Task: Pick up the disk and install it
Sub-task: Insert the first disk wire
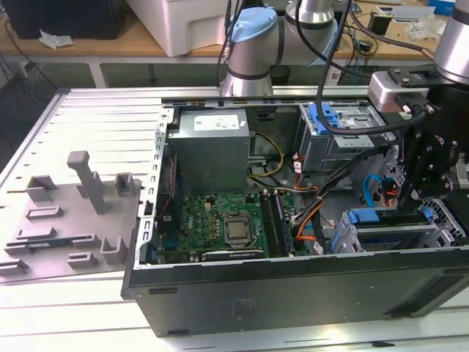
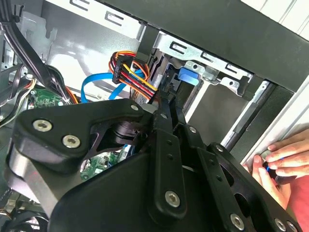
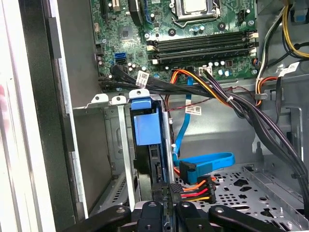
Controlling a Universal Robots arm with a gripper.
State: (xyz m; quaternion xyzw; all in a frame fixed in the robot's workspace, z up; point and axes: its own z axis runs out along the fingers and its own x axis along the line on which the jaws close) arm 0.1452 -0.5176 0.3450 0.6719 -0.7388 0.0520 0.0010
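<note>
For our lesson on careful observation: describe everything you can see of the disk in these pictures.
The disk stands on edge inside a silver metal bay by the dark case wall. Its blue plastic frame faces the first wrist view, joined to a darker body. The tool is right at its near end. A blue flat cable lies beside it.

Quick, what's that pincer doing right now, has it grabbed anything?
Pincer: close to the disk sitting in its bay; nearly closed; whether it has grabbed anything cannot be told.
</note>
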